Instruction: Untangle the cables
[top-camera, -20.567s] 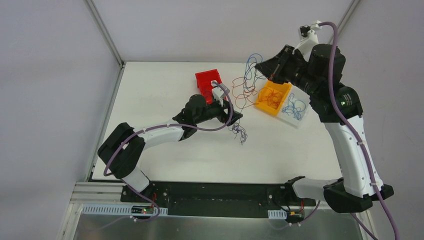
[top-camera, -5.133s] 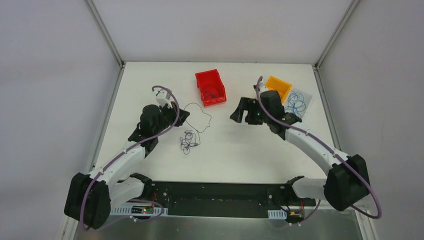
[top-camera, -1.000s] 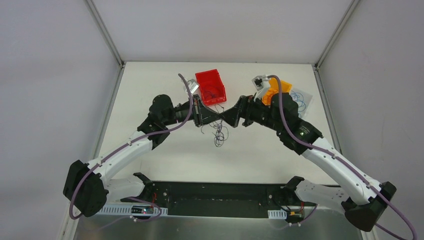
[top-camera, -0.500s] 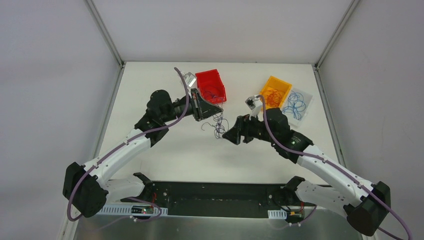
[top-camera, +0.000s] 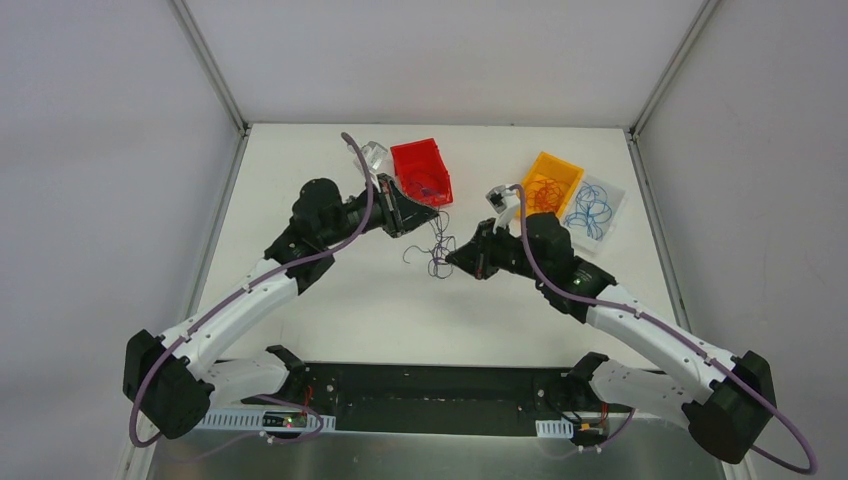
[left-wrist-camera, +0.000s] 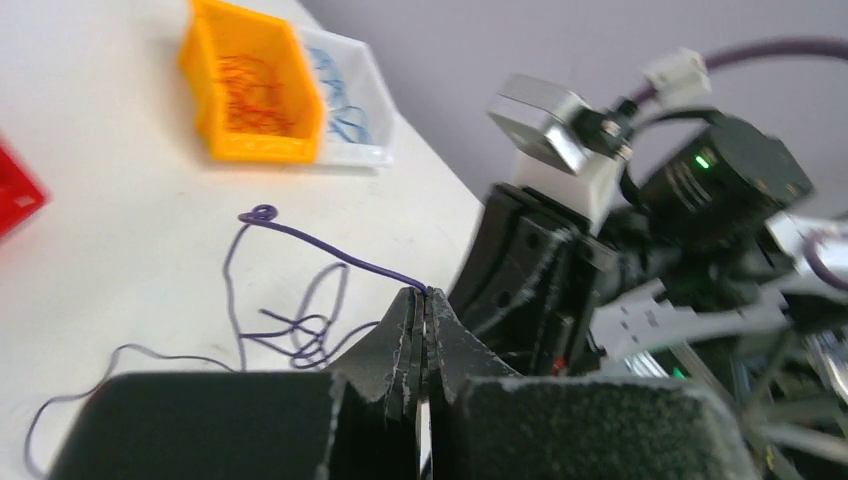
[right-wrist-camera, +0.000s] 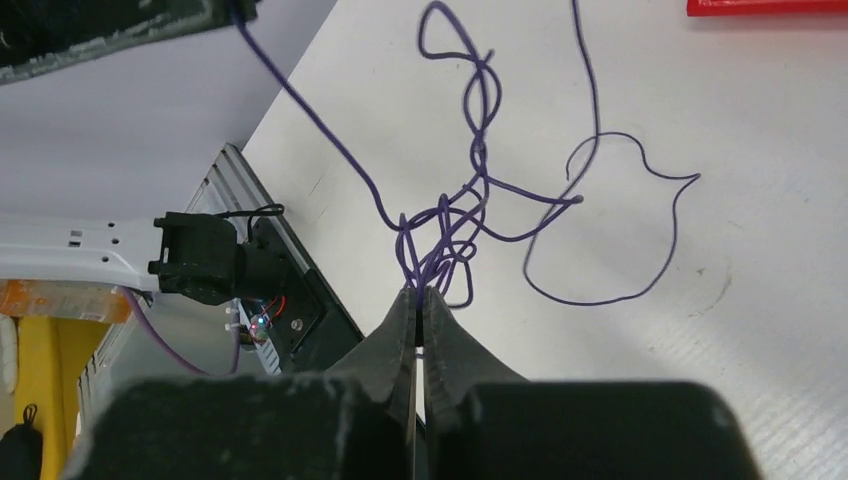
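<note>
So the purple cable (top-camera: 434, 256) sits just above centre in the top view, strung between the two claws. The left gripper (left-wrist-camera: 422, 298) is pinched tight on one strand, and the right gripper (right-wrist-camera: 415, 293) is clamped onto the knotted bunch. The right wrist view shows loose loops over the table (top-camera: 330, 300) that the overhead barely resolves; the red bin (top-camera: 420, 172) is close by at upper centre in the top view, with bare white toward the bottom.
</note>
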